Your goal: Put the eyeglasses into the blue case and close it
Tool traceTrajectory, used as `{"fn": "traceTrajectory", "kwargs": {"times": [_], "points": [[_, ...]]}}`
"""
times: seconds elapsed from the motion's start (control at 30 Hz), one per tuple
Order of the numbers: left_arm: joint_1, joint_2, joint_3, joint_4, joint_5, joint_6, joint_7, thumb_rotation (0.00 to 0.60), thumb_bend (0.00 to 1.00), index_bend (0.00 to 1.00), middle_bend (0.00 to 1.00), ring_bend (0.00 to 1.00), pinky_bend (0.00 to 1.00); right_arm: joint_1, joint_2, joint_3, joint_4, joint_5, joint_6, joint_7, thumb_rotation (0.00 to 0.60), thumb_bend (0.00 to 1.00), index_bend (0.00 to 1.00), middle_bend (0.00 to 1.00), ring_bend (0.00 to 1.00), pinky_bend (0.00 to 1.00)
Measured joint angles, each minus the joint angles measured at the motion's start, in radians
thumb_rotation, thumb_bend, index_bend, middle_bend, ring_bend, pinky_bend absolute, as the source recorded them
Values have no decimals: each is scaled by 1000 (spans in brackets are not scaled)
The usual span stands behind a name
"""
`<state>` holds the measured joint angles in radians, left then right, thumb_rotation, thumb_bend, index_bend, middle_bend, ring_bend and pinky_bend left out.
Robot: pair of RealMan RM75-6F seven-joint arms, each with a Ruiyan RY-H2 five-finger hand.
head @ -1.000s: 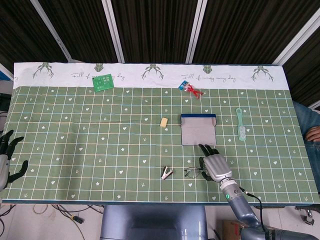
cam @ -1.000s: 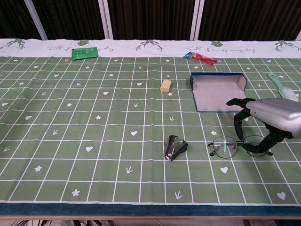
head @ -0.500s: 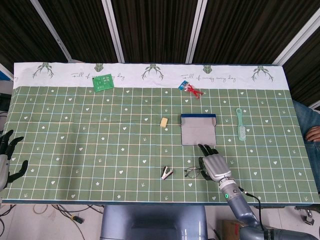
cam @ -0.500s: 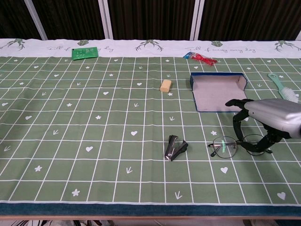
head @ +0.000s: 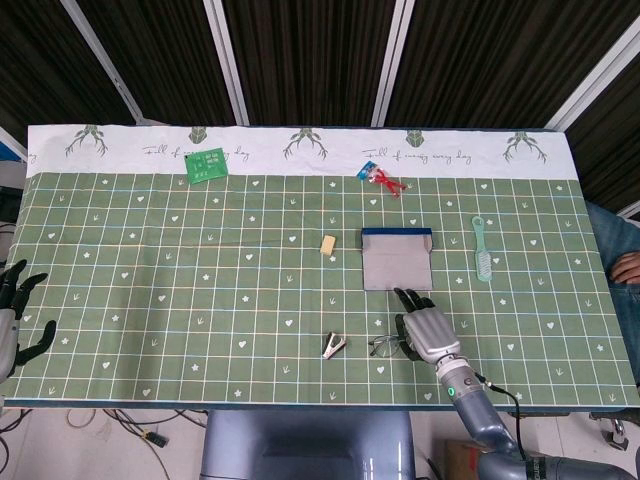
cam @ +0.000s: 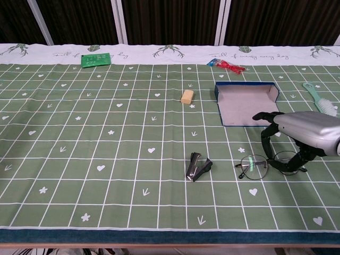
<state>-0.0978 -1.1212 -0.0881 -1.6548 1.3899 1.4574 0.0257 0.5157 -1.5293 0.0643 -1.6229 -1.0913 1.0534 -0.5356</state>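
The thin-framed eyeglasses [head: 385, 345] [cam: 256, 166] lie on the green cloth near the front edge, lenses facing up. My right hand [head: 428, 330] [cam: 305, 132] arches over their right lens, fingers curved down on either side of the frame; the frames do not show a firm grip. The blue case [head: 396, 262] [cam: 247, 103] lies open and empty just behind the glasses, showing its grey lining. My left hand [head: 15, 320] hangs at the far left edge of the table with its fingers spread, holding nothing.
A black staple remover [head: 333, 346] [cam: 198, 166] lies left of the glasses. A tan eraser [head: 327, 243] [cam: 186, 96] sits left of the case and a green brush [head: 482, 250] [cam: 319, 98] to its right. A red toy [head: 381, 177] and a green card [head: 207, 165] lie at the back.
My right hand has crept a little to the left and back over the glasses. The glasses, the case and the left hand stay where they were.
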Motion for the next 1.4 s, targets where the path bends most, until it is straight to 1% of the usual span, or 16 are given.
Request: {"fn": "traceTrajectory", "kwargs": {"times": [0.63, 0.9, 1.1, 1.4], "points": [[0, 0, 0, 0, -1, 0, -1, 600, 384, 151, 0, 0, 0, 16, 1, -3, -14, 29, -2, -24, 600, 467, 598, 26, 42, 193], [0, 0, 0, -1, -1, 0, -1, 600, 384, 151, 0, 0, 0, 21, 6, -3, -21, 34, -2, -23, 600, 509, 605, 26, 43, 193], [0, 0, 0, -1, -1, 0, -2, 600, 384, 151, 0, 0, 0, 25, 15, -4, -27, 39, -9, -19, 600, 511, 608, 26, 43, 193], [1, 1, 0, -3, 0, 2, -3, 600, 384, 151, 0, 0, 0, 37, 41, 14, -50, 35, -11, -2, 600, 511, 609, 26, 42, 193]]}}
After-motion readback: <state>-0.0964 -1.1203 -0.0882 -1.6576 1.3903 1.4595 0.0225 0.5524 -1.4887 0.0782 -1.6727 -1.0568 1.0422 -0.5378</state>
